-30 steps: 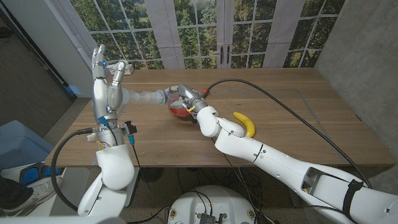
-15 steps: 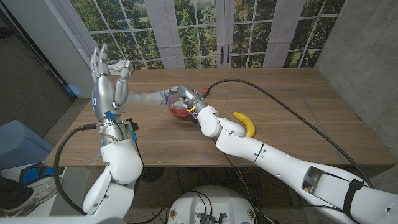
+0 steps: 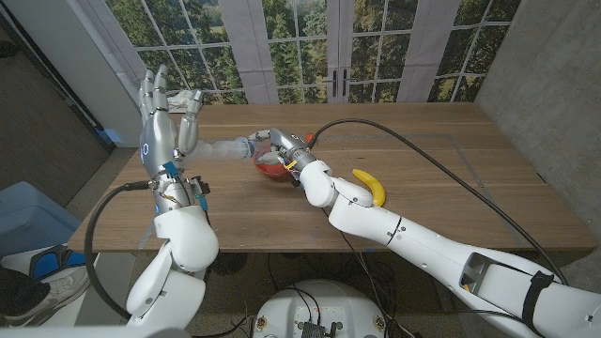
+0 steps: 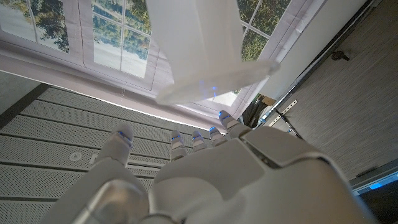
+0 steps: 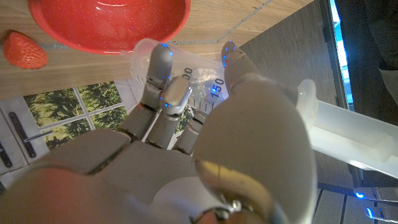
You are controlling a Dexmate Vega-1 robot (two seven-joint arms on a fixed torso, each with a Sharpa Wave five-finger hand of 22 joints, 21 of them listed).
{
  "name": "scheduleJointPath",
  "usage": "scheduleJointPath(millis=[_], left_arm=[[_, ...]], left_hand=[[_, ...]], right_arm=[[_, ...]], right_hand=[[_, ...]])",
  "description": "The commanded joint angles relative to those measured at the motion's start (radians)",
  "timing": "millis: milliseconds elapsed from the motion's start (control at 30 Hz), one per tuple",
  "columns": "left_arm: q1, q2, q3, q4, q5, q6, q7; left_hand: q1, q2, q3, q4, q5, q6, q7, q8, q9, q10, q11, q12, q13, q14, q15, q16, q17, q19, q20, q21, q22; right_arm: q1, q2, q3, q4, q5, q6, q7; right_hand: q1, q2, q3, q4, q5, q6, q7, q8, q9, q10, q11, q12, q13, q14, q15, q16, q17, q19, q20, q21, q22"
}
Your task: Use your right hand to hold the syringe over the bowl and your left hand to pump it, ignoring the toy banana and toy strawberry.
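Note:
My right hand grips the barrel of a clear syringe and holds it level, its tip end over the red bowl. The long plunger sticks out toward my left hand, which stands raised at the plunger's end with its fingers spread and nothing in it. In the left wrist view the plunger's flange hangs just beyond my left hand's fingertips. The right wrist view shows my right hand wrapped around the marked barrel, with the bowl beyond it.
A yellow toy banana lies on the table beside my right forearm. A toy strawberry sits next to the bowl. A black cable runs across the table's right half. Windows stand behind the table.
My left hand has shifted a little and turned at the plunger's end. My right hand, the syringe and the bowl have stayed put.

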Motion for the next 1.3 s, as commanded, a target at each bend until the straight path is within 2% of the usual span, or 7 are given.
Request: scheduleJointPath(millis=[33,267,800,867,900,1067,1300], left_arm=[[-0.041,0.055,0.056,0.004,0.047,0.133,0.025],[-0.080,0.075,0.089,0.029,0.086,0.201,0.057],[-0.138,0.145,0.076,0.088,-0.007,0.186,0.068],[-0.141,0.168,0.071,0.106,-0.018,0.152,0.078],[-0.146,0.165,0.075,0.112,-0.018,0.152,0.089],[-0.160,0.177,0.083,0.115,-0.026,0.177,0.077],[-0.189,0.186,0.123,0.115,0.030,0.276,0.076]], left_hand=[[0.009,0.000,0.004,-0.009,-0.001,0.000,-0.006,-0.001,0.003,-0.009,0.000,0.000,0.002,-0.010,-0.072,-0.001,0.002,-0.008,-0.013,0.001,0.003],[0.008,0.002,0.003,-0.010,0.000,0.002,-0.005,-0.001,0.003,-0.009,0.000,0.001,0.002,-0.013,-0.076,-0.001,0.002,-0.008,-0.013,0.002,0.003],[0.004,0.005,0.002,-0.011,0.000,0.010,-0.003,0.001,0.003,-0.004,-0.001,0.004,0.002,-0.016,-0.087,-0.001,0.002,-0.008,-0.015,0.003,0.004],[0.002,0.006,0.002,-0.011,0.000,0.012,-0.002,0.002,0.003,-0.004,0.000,0.004,0.002,-0.024,-0.096,-0.003,0.002,-0.010,-0.022,0.002,0.004],[0.002,0.007,0.002,-0.011,0.000,0.015,0.000,0.002,0.003,-0.004,0.002,0.004,0.002,-0.029,-0.099,-0.004,0.002,-0.013,-0.029,0.002,0.004],[0.001,0.009,0.001,-0.012,0.000,0.024,0.002,0.004,0.003,0.004,0.000,0.007,0.002,-0.032,-0.107,-0.003,0.002,-0.014,-0.039,0.002,0.004],[0.001,0.012,0.001,-0.014,0.000,0.023,0.002,0.003,0.003,-0.001,-0.001,0.005,0.002,-0.037,-0.108,-0.004,0.001,-0.017,-0.039,0.001,0.004]], right_arm=[[-0.002,0.003,0.003,-0.008,0.001,-0.014,0.024],[-0.003,-0.003,0.003,-0.016,-0.001,-0.005,0.023],[-0.006,-0.016,0.015,-0.025,0.004,0.017,0.034],[-0.005,-0.016,0.015,-0.023,0.004,0.020,0.033],[-0.004,-0.017,0.014,-0.023,0.001,0.021,0.034],[-0.006,-0.019,0.016,-0.020,0.002,0.037,0.033],[-0.004,-0.020,0.018,-0.015,0.005,0.054,0.040]], right_hand=[[0.022,0.033,-0.001,0.000,-0.003,0.313,0.303,-0.003,0.003,0.385,0.161,0.004,0.002,0.005,-0.032,0.003,0.002,-0.003,-0.080,0.003,0.002],[0.023,0.034,-0.002,0.000,-0.003,0.314,0.305,-0.005,0.003,0.388,0.162,0.002,0.002,0.004,-0.033,0.003,0.002,-0.001,-0.080,0.004,0.001],[0.025,0.034,-0.006,0.001,-0.002,0.317,0.303,-0.013,0.005,0.390,0.159,-0.002,0.012,0.003,-0.033,0.003,0.002,-0.006,-0.080,0.004,0.007],[0.025,0.033,-0.007,0.001,-0.002,0.316,0.301,-0.014,0.005,0.388,0.160,-0.003,0.012,0.003,-0.032,0.003,0.002,-0.010,-0.081,0.005,0.010],[0.025,0.033,-0.007,0.001,-0.002,0.317,0.301,-0.014,0.005,0.388,0.159,-0.003,0.013,0.002,-0.032,0.003,0.002,-0.011,-0.081,0.005,0.010],[0.025,0.033,-0.009,0.002,-0.002,0.318,0.301,-0.016,0.006,0.388,0.159,-0.005,0.014,0.001,-0.032,0.003,0.002,-0.012,-0.081,0.004,0.010],[0.025,0.033,-0.010,0.002,-0.001,0.320,0.298,-0.018,0.006,0.389,0.156,-0.006,0.018,-0.002,-0.032,0.002,0.002,-0.016,-0.083,0.004,0.011]])
